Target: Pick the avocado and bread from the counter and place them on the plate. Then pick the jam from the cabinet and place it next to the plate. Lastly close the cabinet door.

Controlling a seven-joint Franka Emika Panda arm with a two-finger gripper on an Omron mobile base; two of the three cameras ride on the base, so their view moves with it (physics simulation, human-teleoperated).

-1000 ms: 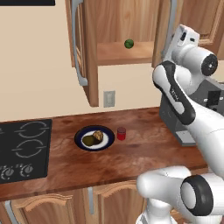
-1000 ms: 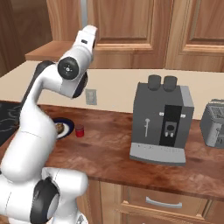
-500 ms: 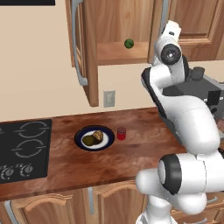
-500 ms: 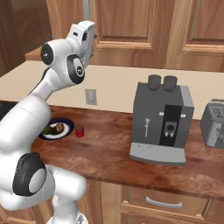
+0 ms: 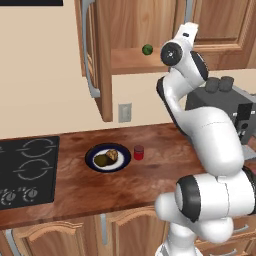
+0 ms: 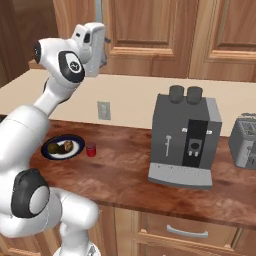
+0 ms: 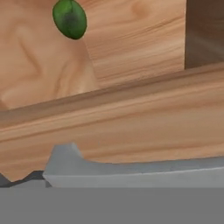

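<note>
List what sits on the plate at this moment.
On the plate lie the avocado and the bread, side by side and touching. The jam stands beside it on the counter. The plate's white centre is mostly covered.

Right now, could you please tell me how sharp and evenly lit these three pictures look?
Left base view: sharp, even light, soft sheen on the counter, faint shadow beside the plate. Right base view: equally crisp, the coffee machine casts a soft shadow. Hand view: close and fairly sharp, the green ball clean-edged against the cabinet wood.
</note>
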